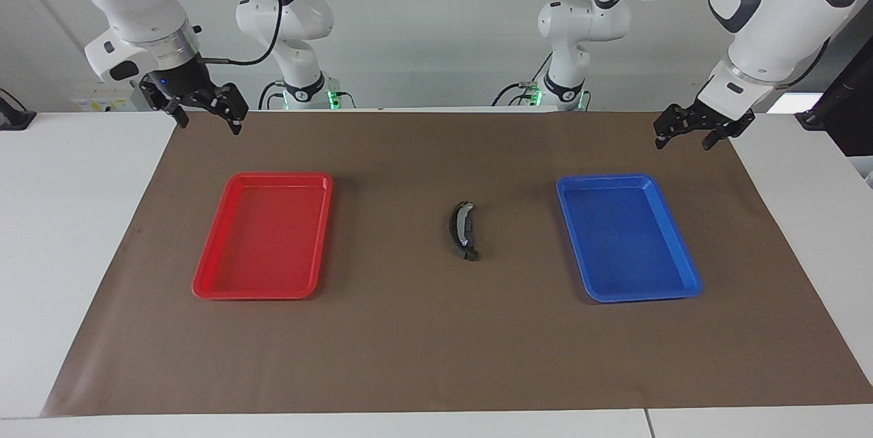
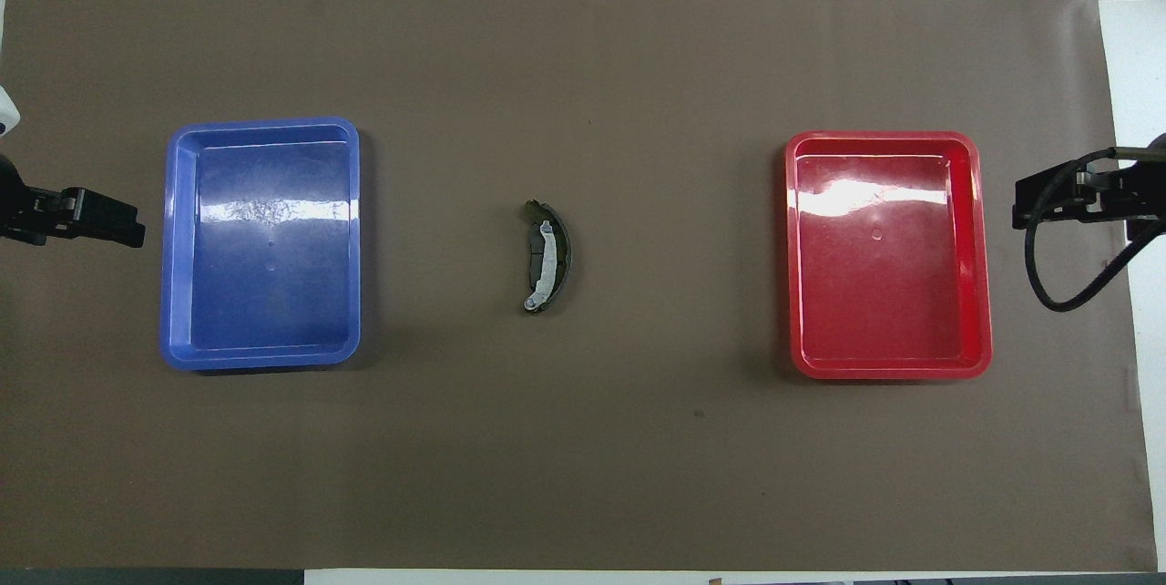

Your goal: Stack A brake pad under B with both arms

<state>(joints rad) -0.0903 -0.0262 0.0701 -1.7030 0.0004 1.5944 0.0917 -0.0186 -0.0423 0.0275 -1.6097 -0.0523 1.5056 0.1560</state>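
Note:
The long curved black brake shoe B [image 1: 460,228] lies on the brown mat midway between the two trays; it also shows in the overhead view [image 2: 550,255] with its grey inner strip and silver spot. A small dark flat piece [image 2: 535,243] shows at the shoe's inner curve and seems to lie under it; I cannot tell whether it is the brake pad. My right gripper [image 1: 210,127] hangs open and empty above the mat's right end, near the red tray. My left gripper [image 1: 683,144] hangs open and empty near the blue tray. Both arms wait.
An empty red tray [image 1: 204,274] lies toward the right arm's end, an empty blue tray [image 1: 685,267] toward the left arm's end. The brown mat [image 1: 423,356] covers most of the white table.

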